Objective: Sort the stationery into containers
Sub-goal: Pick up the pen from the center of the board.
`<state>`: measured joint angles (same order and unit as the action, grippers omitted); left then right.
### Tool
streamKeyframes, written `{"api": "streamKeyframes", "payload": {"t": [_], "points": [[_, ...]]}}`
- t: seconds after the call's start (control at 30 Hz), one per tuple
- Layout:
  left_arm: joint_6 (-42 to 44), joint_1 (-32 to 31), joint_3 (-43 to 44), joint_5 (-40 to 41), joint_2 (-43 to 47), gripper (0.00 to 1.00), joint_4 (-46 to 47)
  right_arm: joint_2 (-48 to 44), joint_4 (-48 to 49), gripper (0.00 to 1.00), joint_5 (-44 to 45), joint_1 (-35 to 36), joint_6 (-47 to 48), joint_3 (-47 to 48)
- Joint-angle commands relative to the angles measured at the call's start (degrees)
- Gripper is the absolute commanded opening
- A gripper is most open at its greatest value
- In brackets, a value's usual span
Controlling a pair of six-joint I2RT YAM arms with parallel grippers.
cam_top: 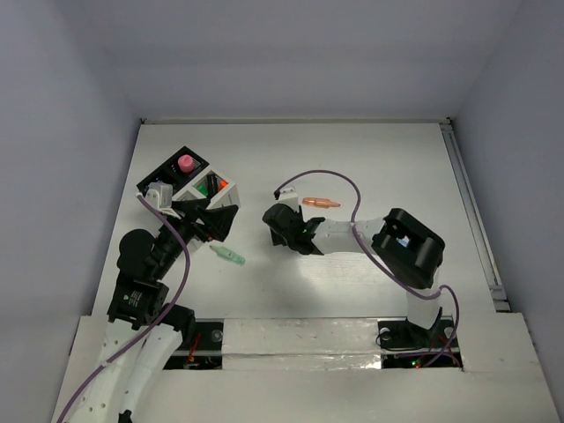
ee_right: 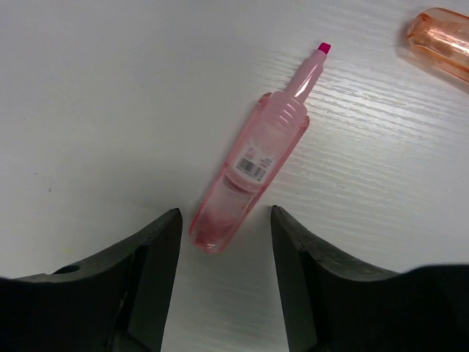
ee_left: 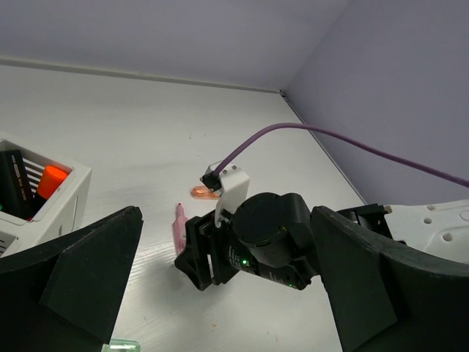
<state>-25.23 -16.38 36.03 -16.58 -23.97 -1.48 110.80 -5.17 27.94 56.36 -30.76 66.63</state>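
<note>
A translucent pink highlighter (ee_right: 253,161) lies flat on the white table, tip pointing away. My right gripper (ee_right: 224,217) is open and low over it, with the highlighter's rear end between the two fingers. In the top view the right gripper (cam_top: 275,225) hides the highlighter. An orange marker (cam_top: 322,202) lies just beyond it and also shows in the right wrist view (ee_right: 443,40). My left gripper (cam_top: 211,222) is open and empty beside the white slatted box (cam_top: 231,199). A mint green marker (cam_top: 227,256) lies just below the left gripper.
The black box (cam_top: 169,162) holds a pink item (cam_top: 185,163). The white box (ee_left: 69,192) holds green, orange and dark pens. The left wrist view faces the right gripper (ee_left: 220,257), the pink highlighter (ee_left: 178,227) and the orange marker (ee_left: 199,192). Grey walls surround the table.
</note>
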Motion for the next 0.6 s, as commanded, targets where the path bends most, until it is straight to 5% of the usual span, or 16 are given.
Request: {"api": "streamKeyframes", "payload": {"t": [0.0,0.17,0.4,0.57], "points": [[-0.1,0.2,0.4,-1.1,0.1,0.99,3.6,2.0,-3.8,0.55,5.3,0.5,-4.0,0.1],[-0.1,0.2,0.4,-1.0,-0.1,0.99,3.7,1.7,-3.9,0.41,5.3,0.5,-4.7,-0.4],[-0.3,0.2,0.4,-1.2,-0.1,0.99,3.8,-0.3,-4.3,0.42,4.5,0.5,-5.4,-2.7],[-0.5,0.2,0.2,-1.3,-0.1,0.99,3.9,-1.9,-5.3,0.2,5.5,0.5,-5.3,-3.7]]}}
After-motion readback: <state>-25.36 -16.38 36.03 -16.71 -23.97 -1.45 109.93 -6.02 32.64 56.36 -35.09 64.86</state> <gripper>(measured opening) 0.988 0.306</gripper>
